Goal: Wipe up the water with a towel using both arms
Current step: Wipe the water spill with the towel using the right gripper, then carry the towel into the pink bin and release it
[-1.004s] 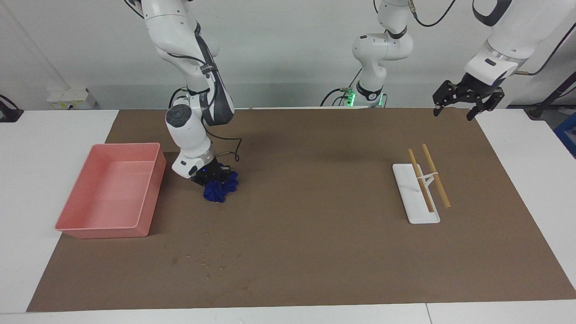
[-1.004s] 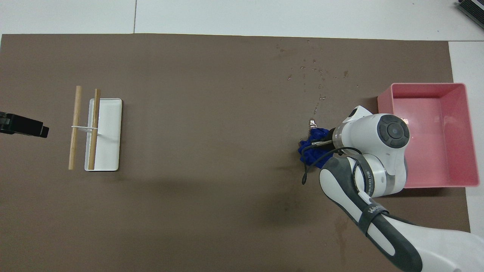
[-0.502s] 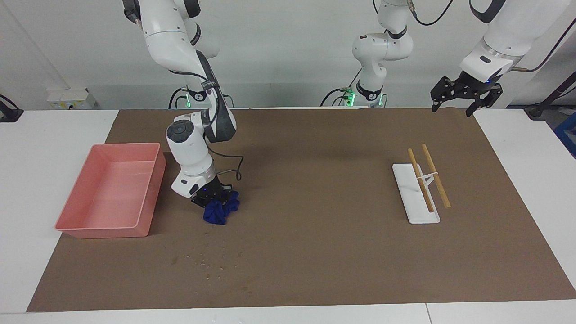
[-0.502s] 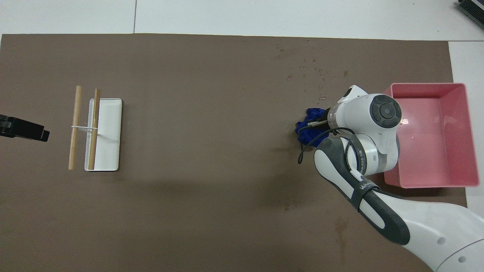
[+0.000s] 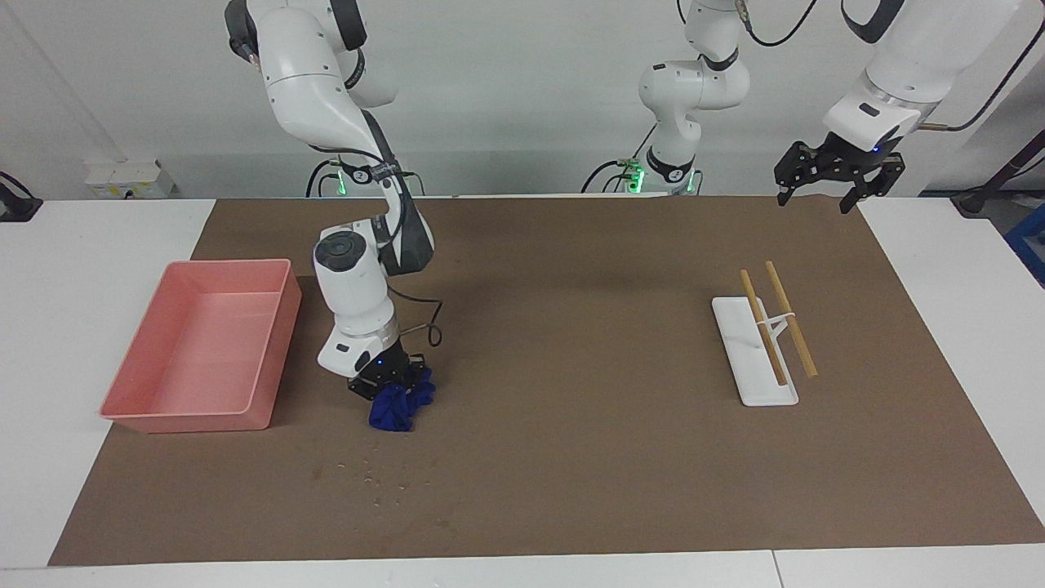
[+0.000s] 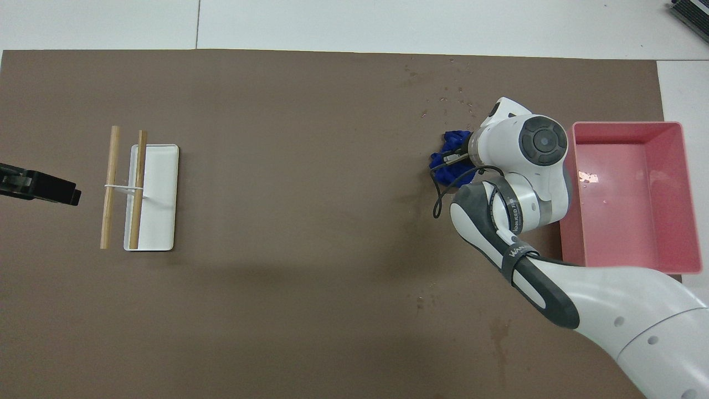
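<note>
Looking at materials first: a matte brown mat covers the white surface, with a glossy pink plastic tray, rectangular and open-topped, toward the right arm's end. Toward the left arm's end sits a flat white tray with two pale wooden sticks laid across it, tied by a thin white band.

Task stuff: the towel is a small deep-blue cloth, soft and bunched into wrinkly folds, pressed on the mat just beside the pink tray's long wall. The water is a scatter of tiny shiny droplets with a faint darker damp patch, lying farther from the robots than the towel and close to it; in the overhead view the drops sit right above the blue wad.

Right pincer is clenched on the towel's top, black fingers buried in the folds, holding the cloth down against the mat. The glossy white right arm bends over it.

Left pincer hangs in the air over the mat's edge at the left arm's end, spread wide, holding nothing. That arm is waiting.
</note>
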